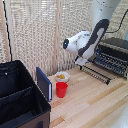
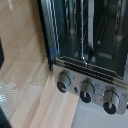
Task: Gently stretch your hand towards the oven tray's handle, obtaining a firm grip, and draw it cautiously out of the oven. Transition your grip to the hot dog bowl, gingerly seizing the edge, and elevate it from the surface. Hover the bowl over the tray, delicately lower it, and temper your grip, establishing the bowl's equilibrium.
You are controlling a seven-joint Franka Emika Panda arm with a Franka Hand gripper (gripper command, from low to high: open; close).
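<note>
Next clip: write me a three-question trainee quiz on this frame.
1. True or false: the hot dog bowl sits on the oven tray.
2. What stands right in front of the bowl? A) red cup B) kettle C) plate
3. In the wrist view, how many knobs does the oven show?

Key: 1 false, it is on the table; 2 A; 3 three.

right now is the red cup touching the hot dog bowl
Cannot tell. In the exterior view the red cup overlaps the hot dog bowl; no gap or contact shows.

Oven [image 1: 116, 49] open, wire tray [image 1: 107, 64] inside; white bowl [image 1: 62, 76] behind cup.
</note>
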